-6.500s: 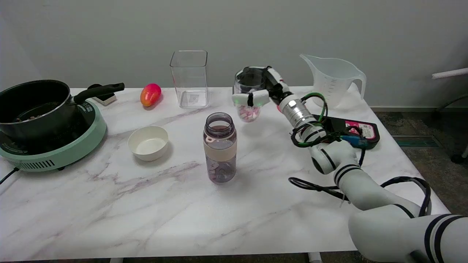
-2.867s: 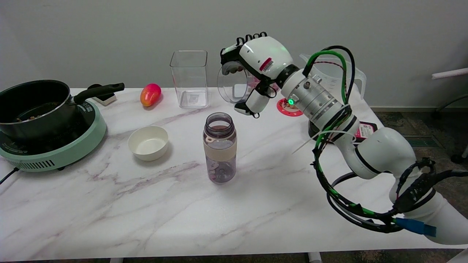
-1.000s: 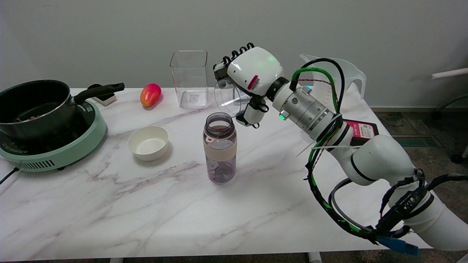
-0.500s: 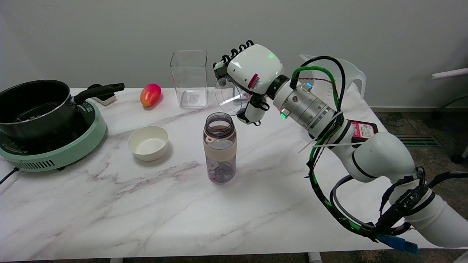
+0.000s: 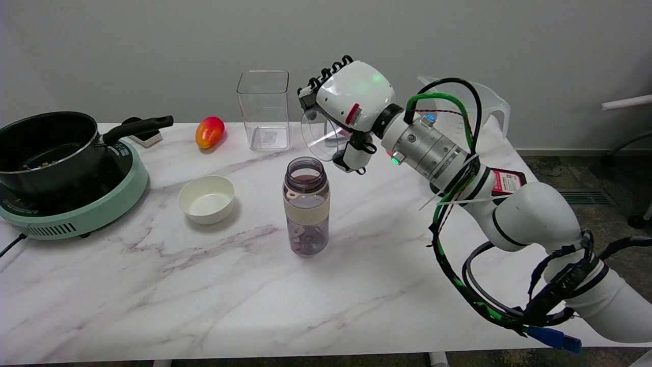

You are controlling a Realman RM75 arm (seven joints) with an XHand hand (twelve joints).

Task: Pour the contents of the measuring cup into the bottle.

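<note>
My right hand [image 5: 351, 104] grips a small clear measuring cup [image 5: 317, 135], tipped on its side with its mouth facing left. The cup hangs just above and to the right of the bottle's open neck, and I see nothing inside it. The bottle [image 5: 306, 206] is tinted clear plastic with a beige band and stands upright mid-table with no lid. Small pink and white pieces lie at its bottom. My hand's back covers most of the cup.
A white bowl [image 5: 206, 199] sits left of the bottle. A black pot [image 5: 46, 148] rests on a green cooker [image 5: 76, 209] at far left. Behind are a red-orange fruit [image 5: 209, 131], a clear square container [image 5: 264, 109] and a large jug [image 5: 489, 109]. A black device [image 5: 507, 181] lies right.
Over the past seconds the hand lifted the upright, filled cup, tipped it over the bottle, and the pieces left it. In the last half second the hand barely shifted right.
</note>
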